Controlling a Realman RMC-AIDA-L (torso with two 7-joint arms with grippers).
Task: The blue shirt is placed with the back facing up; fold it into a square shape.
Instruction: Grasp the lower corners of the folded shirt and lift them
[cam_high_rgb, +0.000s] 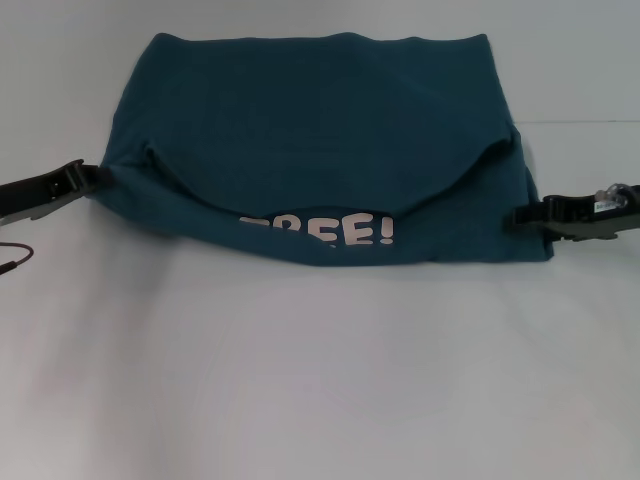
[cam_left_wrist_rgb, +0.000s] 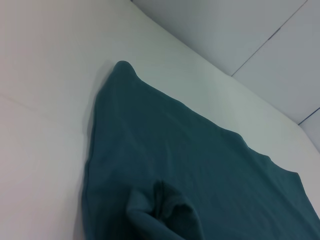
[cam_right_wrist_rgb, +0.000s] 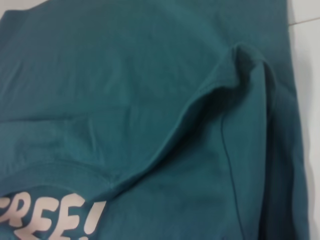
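White block lettering (cam_high_rgb: 322, 229) shows on the blue shirt (cam_high_rgb: 320, 110); the part not covered reads "REE!" in the head view, with the bottoms of some letters hidden under a folded-over layer of cloth. The right wrist view shows the same print (cam_right_wrist_rgb: 50, 217), slanted, again ending in the exclamation mark. No brand tag can be made out.

The shirt lies on the white bench (cam_high_rgb: 320, 380), in the far middle of the head view, with an upper layer draped forward in a curved edge that sags toward the print. Its left corner meets the left pincer (cam_high_rgb: 88, 178), which comes in low from the left edge; its right side meets the right pincer (cam_high_rgb: 530, 215), which reaches in from the right edge. Each pincer sits right at the cloth's edge; the left one is closed on the fabric and the cloth is pulled up into a small peak there, yet whether the right one's fingers are closed on the fabric cannot be told. In the left wrist view a bunched fold (cam_left_wrist_rgb: 162, 210) rises from the cloth near the camera.

A thin dark cable (cam_high_rgb: 15, 258) curls on the bench near the left pincer.
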